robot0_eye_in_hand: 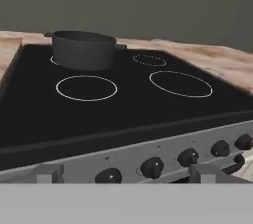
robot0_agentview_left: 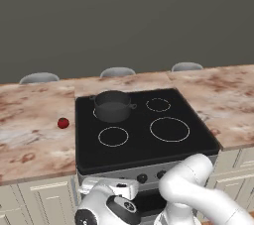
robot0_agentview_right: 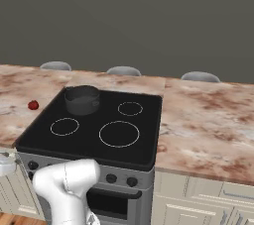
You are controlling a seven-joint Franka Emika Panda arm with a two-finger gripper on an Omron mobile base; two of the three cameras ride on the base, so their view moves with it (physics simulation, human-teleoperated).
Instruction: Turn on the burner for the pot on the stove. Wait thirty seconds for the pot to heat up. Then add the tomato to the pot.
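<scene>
The stove (robot0_agentview_left: 139, 144) has a black glass top with white rings. The dark grey pot (robot0_agentview_left: 112, 105) stands on its back left ring, the burner (robot0_eye_in_hand: 53, 61), of which only a thin arc shows beside the pot's base. On the counter left of the stove lies the small red tomato (robot0_agentview_left: 63, 123), also seen from the other side (robot0_agentview_right: 33, 105). My gripper (robot0_eye_in_hand: 126, 174) hangs low before the stove's steel front, open, its fingertips (robot0_eye_in_hand: 49, 172) wide apart and empty. It faces the row of black knobs (robot0_eye_in_hand: 152, 167), with the pot (robot0_eye_in_hand: 84, 49) far behind.
Three more rings mark the glass: a mid-sized one front left (robot0_agentview_left: 113, 136), the largest front right (robot0_agentview_left: 169, 129), the smallest back right (robot0_agentview_left: 158, 104). Marble counter (robot0_agentview_left: 30, 135) flanks the stove on both sides. Grey chair backs (robot0_agentview_left: 117, 72) rise behind the counter.
</scene>
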